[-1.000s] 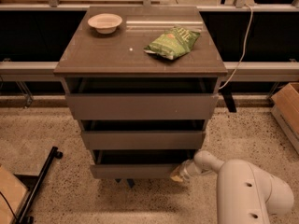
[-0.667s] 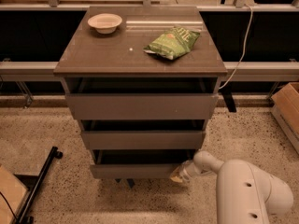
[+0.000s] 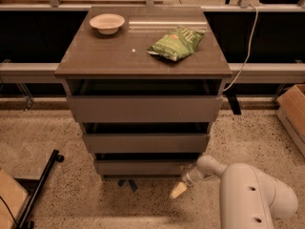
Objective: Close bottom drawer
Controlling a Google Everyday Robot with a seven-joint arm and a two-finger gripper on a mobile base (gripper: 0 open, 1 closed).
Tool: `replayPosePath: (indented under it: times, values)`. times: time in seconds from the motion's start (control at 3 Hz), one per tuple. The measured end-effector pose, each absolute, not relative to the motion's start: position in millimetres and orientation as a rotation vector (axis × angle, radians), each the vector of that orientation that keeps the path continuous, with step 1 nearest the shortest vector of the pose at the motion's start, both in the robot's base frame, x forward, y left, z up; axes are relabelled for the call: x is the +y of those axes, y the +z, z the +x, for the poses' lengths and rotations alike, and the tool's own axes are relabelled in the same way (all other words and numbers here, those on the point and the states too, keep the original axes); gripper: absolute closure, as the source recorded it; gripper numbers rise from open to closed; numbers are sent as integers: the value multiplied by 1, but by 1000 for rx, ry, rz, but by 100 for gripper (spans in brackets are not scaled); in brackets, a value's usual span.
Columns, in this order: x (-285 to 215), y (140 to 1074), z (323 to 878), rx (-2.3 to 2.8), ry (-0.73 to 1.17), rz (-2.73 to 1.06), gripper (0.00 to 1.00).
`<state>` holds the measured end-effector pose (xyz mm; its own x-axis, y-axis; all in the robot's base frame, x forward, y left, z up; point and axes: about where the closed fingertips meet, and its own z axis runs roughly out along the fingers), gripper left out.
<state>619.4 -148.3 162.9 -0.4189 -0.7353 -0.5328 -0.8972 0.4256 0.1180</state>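
Pushing squarely on the middle of the front panel should work best. The bottom drawer (image 3: pixel 143 167), lowest in the cabinet, appears slightly out. The gripper (image 3: pixel 179 190) hangs just off its lower right corner, near the floor; whether it is open or closed I cannot tell. There are three drawers, and on the counter (image 3: pixel 105 56) one bowl (image 3: pixel 107 23) and one green bag (image 3: pixel 177 43).

The end effector (image 3: pixel 179 190) sits by the bottom drawer (image 3: pixel 143 167), with seemingly open floor (image 3: pixel 143 205) around it.
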Motion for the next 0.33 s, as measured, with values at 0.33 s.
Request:
replayPosePath:
  times: [0.33]
  values:
    - [-148,163,619,2283,549,-1389,0]
